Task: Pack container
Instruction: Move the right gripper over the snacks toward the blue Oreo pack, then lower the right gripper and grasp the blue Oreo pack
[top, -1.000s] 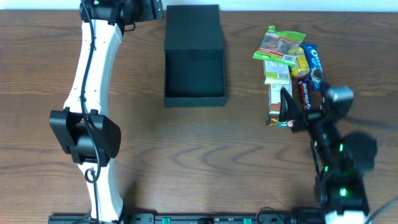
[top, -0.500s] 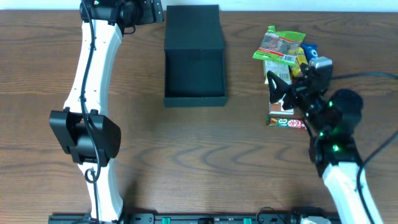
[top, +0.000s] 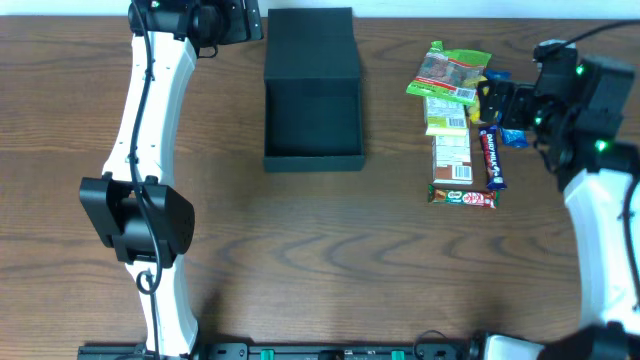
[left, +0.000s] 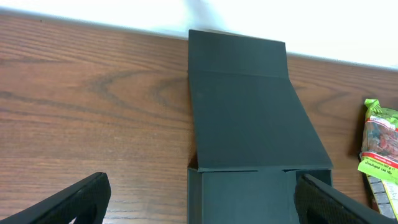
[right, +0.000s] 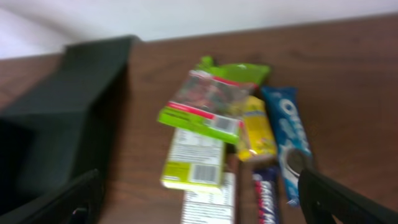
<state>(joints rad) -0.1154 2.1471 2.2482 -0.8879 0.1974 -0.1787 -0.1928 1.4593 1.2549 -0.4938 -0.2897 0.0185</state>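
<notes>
Container (top: 312, 125) seen open on surface (top: 300, 250), lid (top: 310, 45) laid flat at far side, long axis far-to-near. Snacks (top: 452, 110) heaped well apart to its right. Right pincer (top: 497, 100) found over heap's right edge, so right arm judged nearer for pick. Its fingers spread wide, nothing held, no contact visible. Left pincer (top: 248, 20) parked just beside lid, likewise spread, empty. Leftward carry to container judged needed.

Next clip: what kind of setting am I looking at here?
Probably a robot lab or data-collection bench, not a home: a left arm and right arm at a wood-grain table, a plain white wall behind it, and staged snack packets beside an open black container.
</notes>
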